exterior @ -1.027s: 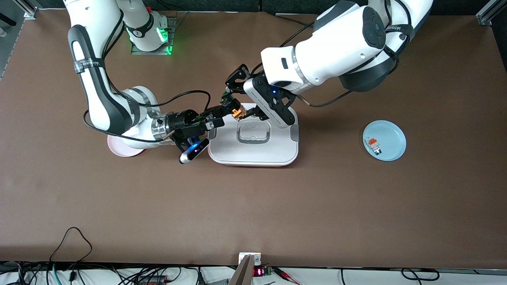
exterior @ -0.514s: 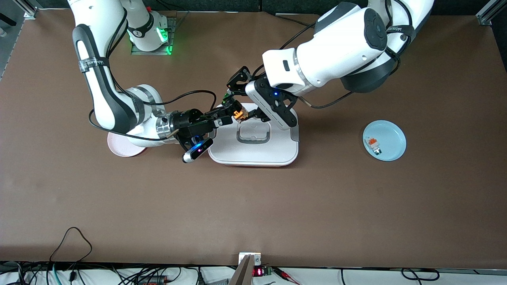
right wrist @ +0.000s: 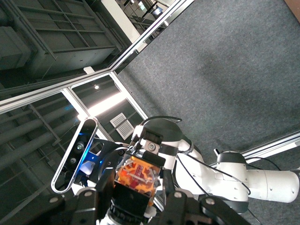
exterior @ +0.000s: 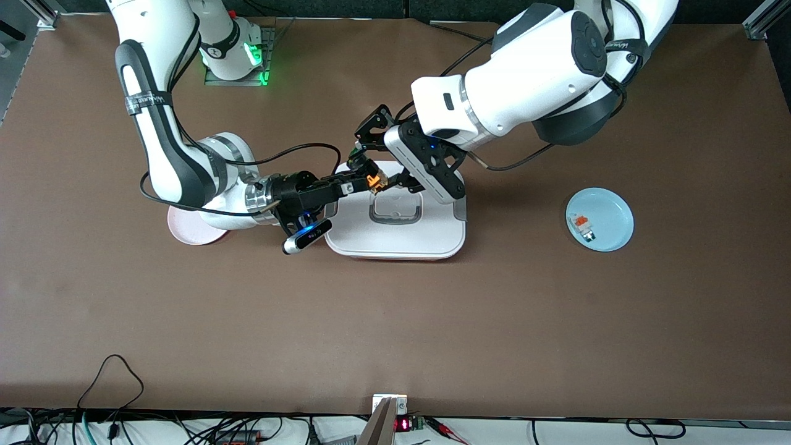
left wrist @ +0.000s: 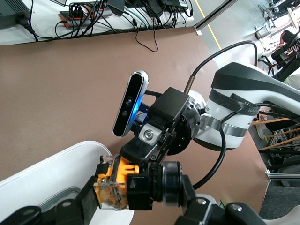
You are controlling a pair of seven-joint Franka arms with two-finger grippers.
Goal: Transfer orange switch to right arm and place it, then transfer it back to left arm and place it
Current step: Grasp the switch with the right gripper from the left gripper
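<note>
The orange switch (exterior: 372, 180) hangs in the air over the edge of the white box (exterior: 395, 238) that lies toward the robots' bases. My left gripper (exterior: 378, 177) holds it end to end, from its tan-orange rear part (left wrist: 112, 185) to its round front. My right gripper (exterior: 360, 183) reaches in from the right arm's end of the table. It is shut on the switch's black cylindrical body (right wrist: 136, 199). The two grippers meet nose to nose with the switch between them. The switch's round face is hidden.
A blue plate (exterior: 612, 238) holding a small white block with orange tabs (exterior: 582, 225) lies toward the left arm's end of the table. A pink plate (exterior: 185, 233) shows partly under the right arm. Cables run along the table's near edge.
My right gripper has slid in toward the switch and its fingers have closed round the black body. The left gripper has kept its hold and barely moved.
</note>
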